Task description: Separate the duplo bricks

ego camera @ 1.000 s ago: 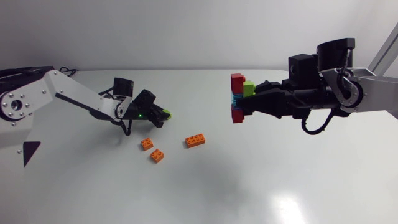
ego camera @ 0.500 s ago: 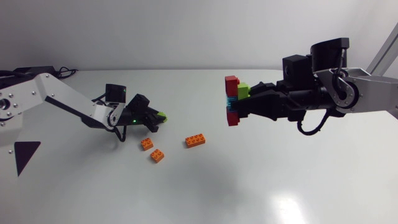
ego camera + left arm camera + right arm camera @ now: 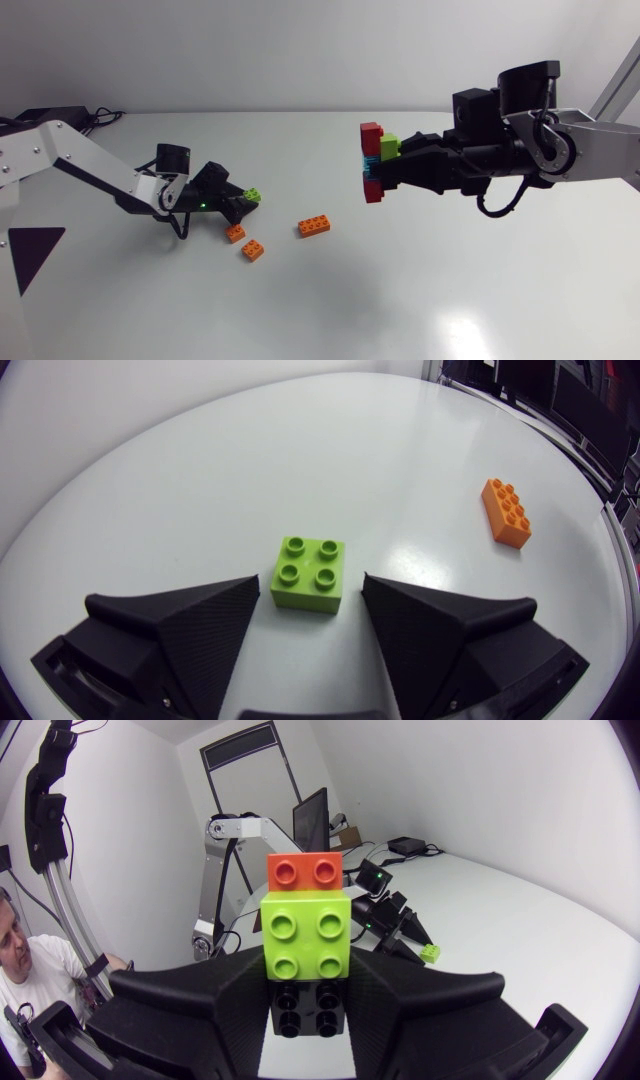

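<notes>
over the table (image 3: 450, 290), right fingers (image 3: 170, 1010) clamp the stack (image 3: 375, 160) crosswise; left fingers (image 3: 190, 630) stand open.

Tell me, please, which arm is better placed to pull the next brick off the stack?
Left, I think. The left claw is open, the green brick lying ungripped between its fingers, so it is free to pull; the right claw is shut on the stack.

A white table (image 3: 420, 300) bears three orange bricks (image 3: 315, 226) and one green brick (image 3: 309, 573).
</notes>
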Motion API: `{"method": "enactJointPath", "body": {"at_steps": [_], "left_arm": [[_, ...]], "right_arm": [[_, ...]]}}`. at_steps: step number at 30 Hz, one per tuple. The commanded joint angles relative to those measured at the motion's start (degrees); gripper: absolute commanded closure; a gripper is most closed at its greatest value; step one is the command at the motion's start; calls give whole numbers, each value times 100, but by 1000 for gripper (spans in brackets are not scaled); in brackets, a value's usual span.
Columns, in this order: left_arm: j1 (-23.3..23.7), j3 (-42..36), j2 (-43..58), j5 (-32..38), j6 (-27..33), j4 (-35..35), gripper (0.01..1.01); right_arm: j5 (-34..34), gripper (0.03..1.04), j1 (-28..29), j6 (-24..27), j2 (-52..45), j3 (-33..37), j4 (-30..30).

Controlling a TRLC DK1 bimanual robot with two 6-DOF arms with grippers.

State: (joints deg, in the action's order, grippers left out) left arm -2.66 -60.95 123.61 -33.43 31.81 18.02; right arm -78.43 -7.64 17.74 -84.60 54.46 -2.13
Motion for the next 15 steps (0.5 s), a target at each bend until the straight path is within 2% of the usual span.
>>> {"method": "enactJointPath", "body": {"at_steps": [1, 4, 11, 15], "left_arm": [[81, 259, -180, 21, 176, -440, 152], [63, 127, -698, -58, 246, -994, 111], [-218, -664, -2069, -392, 686, -2901, 111], [-490, -1130, -2570, -621, 1046, -3973, 111]], "right_arm": [[-5, 908, -45, -77, 57, -93, 72], [21, 908, -62, -86, 101, -93, 64], [408, 908, -291, -86, 268, -76, 81], [663, 908, -361, 116, 251, -76, 55]]}}
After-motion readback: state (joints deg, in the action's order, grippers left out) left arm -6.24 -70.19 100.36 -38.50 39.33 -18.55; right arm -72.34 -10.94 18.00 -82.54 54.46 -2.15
